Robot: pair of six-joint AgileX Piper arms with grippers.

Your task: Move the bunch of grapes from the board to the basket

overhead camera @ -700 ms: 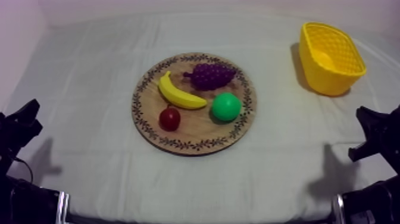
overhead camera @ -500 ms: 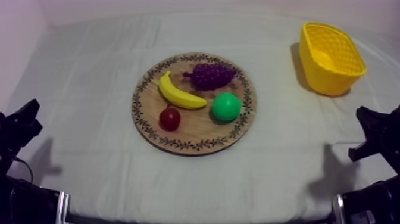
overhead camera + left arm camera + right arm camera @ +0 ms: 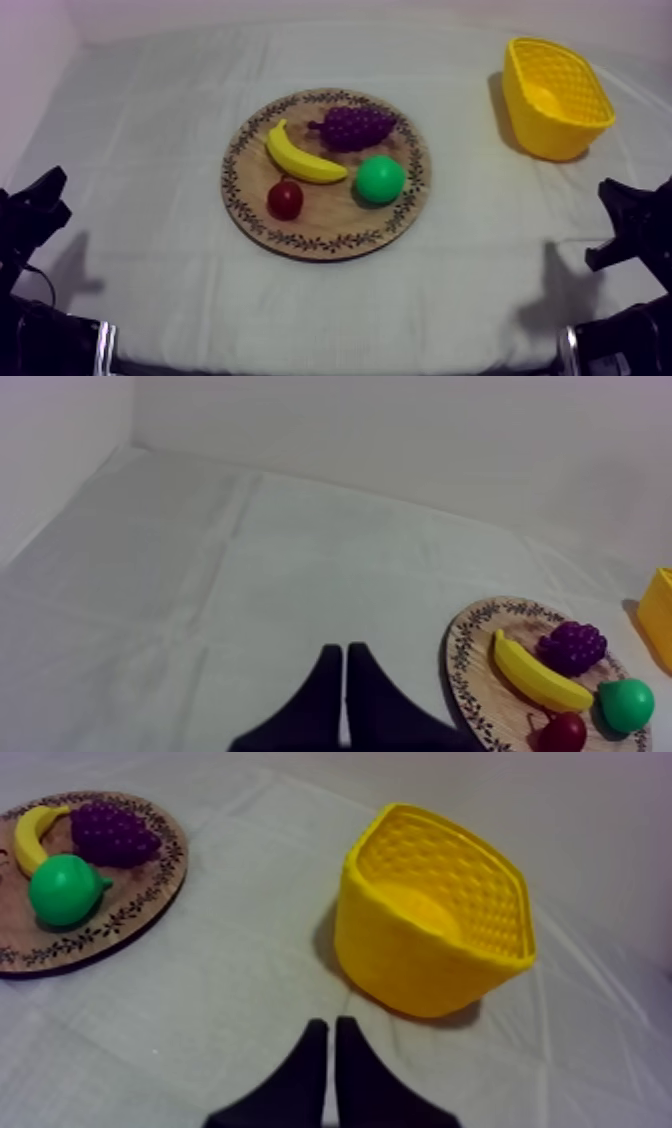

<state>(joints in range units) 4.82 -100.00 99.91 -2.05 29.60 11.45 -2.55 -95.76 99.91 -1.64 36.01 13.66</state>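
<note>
Counter [image 3: 150, 150]: wide cloth-covered surface, bare all round the board and in the strip between board and basket. There is plenty of room to move. The cloth rises into walls at the far side and the left, so keep clear there.

Wooden board [image 3: 330, 238]: mid-counter, carrying four fruits.

Yellow basket [image 3: 545, 130]: far right of the counter, well apart from the board, mouth open upward. It looks empty, and the rim is tall enough that a carry needs to clear it.

Bunch of grapes [image 3: 355, 127]: lies on the board at its far rim, untouched. The banana [image 3: 300, 160] is just beside it on the near-left, the pear [image 3: 380, 180] is near in front, and the small red fruit [image 3: 285, 200] is farther off. The far side of the grapes is open for coming down.

Left tool [image 3: 344, 651]: fingers pressed together in a narrow wedge, holding nothing, low at its own side.

Right tool [image 3: 331, 1024]: same, narrow and empty, facing the basket.

Progress: judged nothing done. Reach, grasp, carry and drop are all left. The right arm looks the better placed.
</note>
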